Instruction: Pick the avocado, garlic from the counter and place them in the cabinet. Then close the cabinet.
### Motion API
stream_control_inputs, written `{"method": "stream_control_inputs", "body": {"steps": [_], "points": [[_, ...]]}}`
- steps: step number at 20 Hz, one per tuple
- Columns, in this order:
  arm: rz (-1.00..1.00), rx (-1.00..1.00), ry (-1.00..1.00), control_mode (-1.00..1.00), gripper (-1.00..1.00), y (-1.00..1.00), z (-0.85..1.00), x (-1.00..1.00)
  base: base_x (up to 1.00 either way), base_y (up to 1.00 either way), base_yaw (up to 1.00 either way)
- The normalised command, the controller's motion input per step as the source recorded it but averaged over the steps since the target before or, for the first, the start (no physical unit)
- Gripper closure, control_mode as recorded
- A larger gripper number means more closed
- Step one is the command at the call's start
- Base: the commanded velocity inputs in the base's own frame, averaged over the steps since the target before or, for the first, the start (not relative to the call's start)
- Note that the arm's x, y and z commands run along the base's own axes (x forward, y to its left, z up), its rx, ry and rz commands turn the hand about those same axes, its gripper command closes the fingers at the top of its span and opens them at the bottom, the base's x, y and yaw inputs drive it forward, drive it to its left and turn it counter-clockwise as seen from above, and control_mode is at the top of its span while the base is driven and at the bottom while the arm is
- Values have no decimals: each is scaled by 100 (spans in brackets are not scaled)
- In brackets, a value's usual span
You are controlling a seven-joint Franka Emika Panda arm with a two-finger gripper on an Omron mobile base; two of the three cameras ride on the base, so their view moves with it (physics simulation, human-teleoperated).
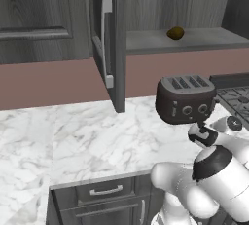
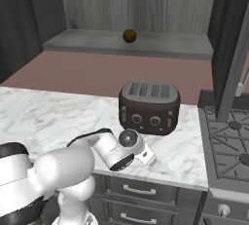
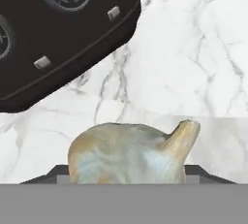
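Note:
The garlic (image 3: 131, 152), a cream bulb with a pointed tip, is held above the white marble counter (image 3: 193, 58) and sits between the two dark tips of my gripper (image 3: 128, 173), which press against its sides. In the right base view the gripper (image 2: 146, 157) is low over the counter (image 2: 58, 117), just in front of the toaster. The avocado (image 1: 175, 33) (image 2: 129, 35) rests on the grey shelf of the open cabinet (image 1: 204, 40) (image 2: 87, 41).
A dark toaster (image 1: 186, 98) (image 2: 149, 107) (image 3: 53, 34) stands right behind the gripper. The cabinet's left door (image 1: 109, 44) hangs open over the counter (image 1: 73, 136). A stove (image 1: 236, 97) (image 2: 228, 146) borders the counter on the right. Drawers (image 1: 104, 192) lie below.

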Motion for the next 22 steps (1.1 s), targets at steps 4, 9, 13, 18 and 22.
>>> {"method": "stream_control_inputs", "body": {"steps": [4,9,13,18,22], "points": [[0,14,-25,-100,100,-27,100,-63,0,0,0],[0,19,-6,-100,100,-32,100,-4,0,0,0],[0,10,11,-100,100,-31,100,8,0,0,0],[0,1,9,-100,100,-28,100,7,0,0,0],[0,-1,0,-100,100,-16,100,0,0,0,0]]}}
